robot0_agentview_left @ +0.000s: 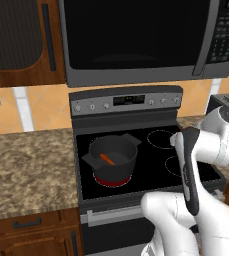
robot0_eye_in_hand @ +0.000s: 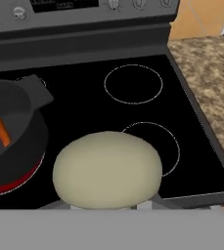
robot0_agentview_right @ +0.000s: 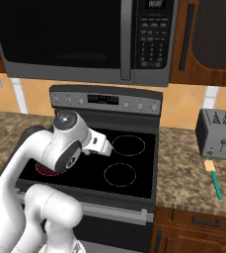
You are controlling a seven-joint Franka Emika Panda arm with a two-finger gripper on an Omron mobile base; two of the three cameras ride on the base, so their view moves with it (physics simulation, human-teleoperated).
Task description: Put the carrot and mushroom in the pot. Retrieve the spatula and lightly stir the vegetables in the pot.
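A simulated kitchen with a black glass stovetop set between speckled granite counters, a microwave mounted above it. In the left base view, a dark pot with 2 flat side handles sits on the front left burner, which glows red beneath it. The orange carrot lies inside the pot, on its bottom. The white robot arm rises at the lower right of that view and bends over the right half of the stove. In the hand view, a large pale cream mushroom cap sits at the bottom centre, right at the gripper, hiding the fingertips almost fully; the jaws appear closed on the mushroom, holding it above the stovetop just to the right of the pot. The pot shows at the left of that view, the carrot a small orange stick within, and the red glow of the burner curves under the pot's base. 2 unlit burner rings lie to the right of the pot. In the right base view, the spatula, with a teal handle and pale tan flat end, lies on the right counter in front of a grey toaster, well apart from the stove.
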